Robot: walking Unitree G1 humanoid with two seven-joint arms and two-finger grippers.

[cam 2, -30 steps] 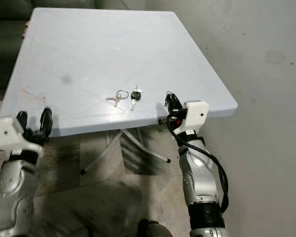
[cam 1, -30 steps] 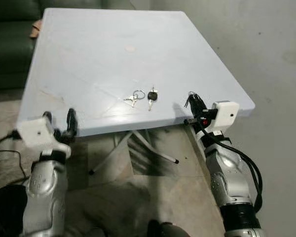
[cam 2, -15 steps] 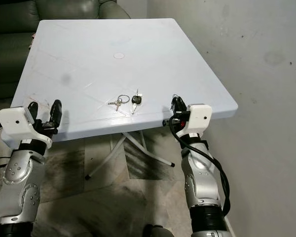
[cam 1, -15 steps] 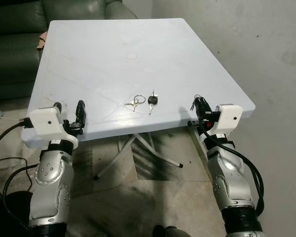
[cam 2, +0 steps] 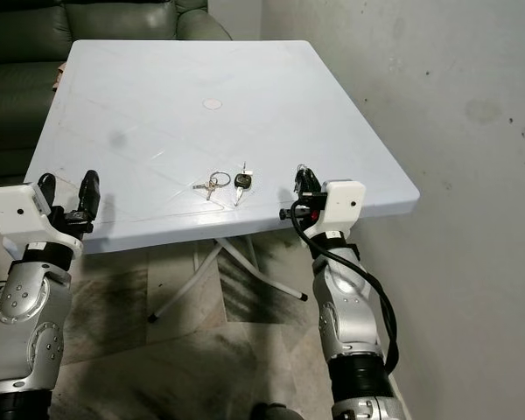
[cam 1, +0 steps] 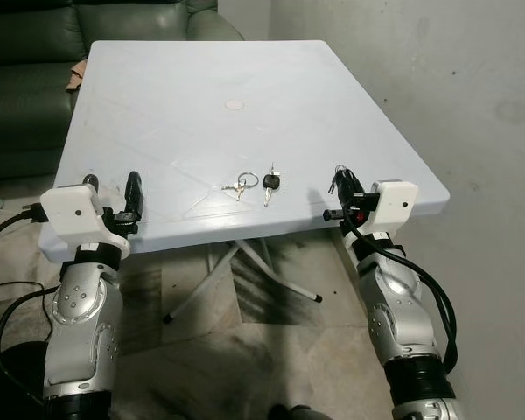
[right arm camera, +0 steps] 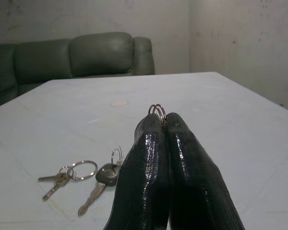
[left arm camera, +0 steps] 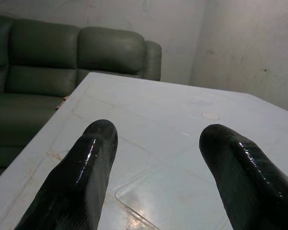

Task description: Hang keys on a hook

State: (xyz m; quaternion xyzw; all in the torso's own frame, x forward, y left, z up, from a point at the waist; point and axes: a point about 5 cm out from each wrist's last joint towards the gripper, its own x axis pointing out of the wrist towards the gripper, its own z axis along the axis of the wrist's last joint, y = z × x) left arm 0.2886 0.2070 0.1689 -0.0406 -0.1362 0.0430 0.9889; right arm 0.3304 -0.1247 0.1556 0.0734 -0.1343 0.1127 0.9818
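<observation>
Near the front of the white table [cam 1: 201,70] lie a small bunch of keys on a ring [cam 1: 240,184] and a black-headed key [cam 1: 269,183] beside it. My right gripper [cam 1: 339,181] hovers at the table's front right edge, to the right of these keys. It is shut on a thin metal key ring [right arm camera: 157,110] that pokes up between its fingertips. What hangs from that ring is hidden. My left gripper [cam 1: 112,185] is open at the front left edge, with nothing between its fingers [left arm camera: 93,158].
A dark green sofa [cam 1: 35,52] stands behind the table on the left. A bare grey wall [cam 1: 472,87] runs close along the right. Folding metal legs [cam 1: 245,262] show under the table, and black cables [cam 1: 9,306] lie on the floor at the left.
The camera has lifted and shifted, bringing more of the sofa into view. Both grippers keep their places at the table's front edge. The keys on the table have not moved.
</observation>
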